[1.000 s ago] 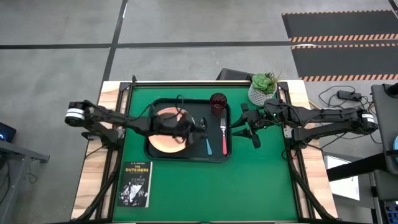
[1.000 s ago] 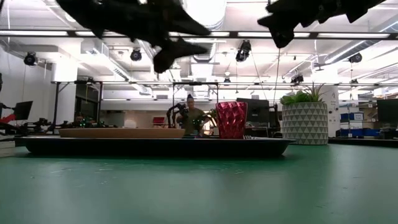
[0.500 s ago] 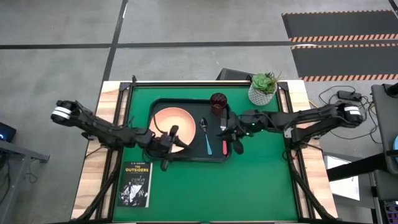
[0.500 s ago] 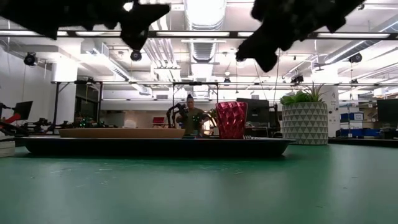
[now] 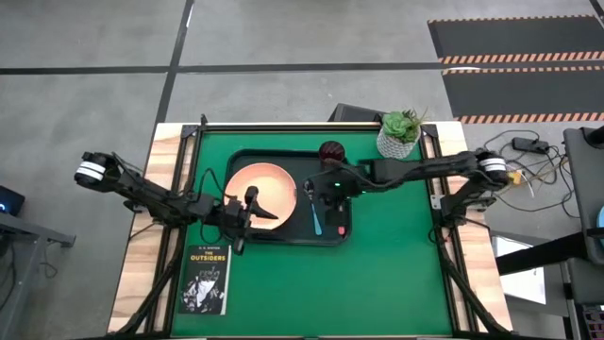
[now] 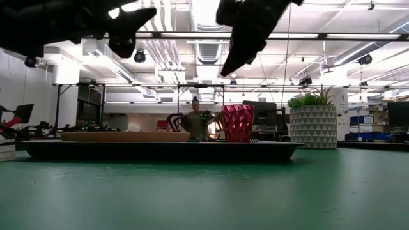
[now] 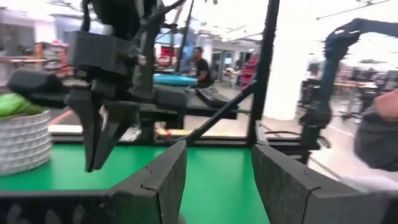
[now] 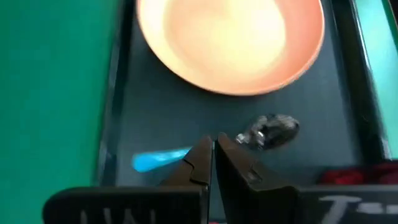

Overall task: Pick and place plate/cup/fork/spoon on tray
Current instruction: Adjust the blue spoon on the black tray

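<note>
Tray point(image 5: 232, 229), dark rectangular, on green bench point(image 5: 396, 274), holding pink plate point(image 5: 261, 188), blue-handled spoon point(image 8: 205, 149), red cup point(image 5: 330, 152); right claw point(image 8: 213, 163) shut empty above spoon, left claw point(image 5: 243, 213) open, empty; risk: nudging cutlery.

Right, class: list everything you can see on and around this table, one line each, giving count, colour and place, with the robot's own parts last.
tray: one, near black, table middle.
plate: one, salmon pink, on the tray's left part.
spoon: one, blue handle, on the tray right of the plate.
cup: one, dark red, tray's far right corner.
fork: hidden under the right arm.
plant pot: one, white with green plant, table's far right.
book: one, black, table's near left.
person: one, in the room behind.
left pincer: open, above the plate's near part.
right pincer: shut, above the spoon.
</note>
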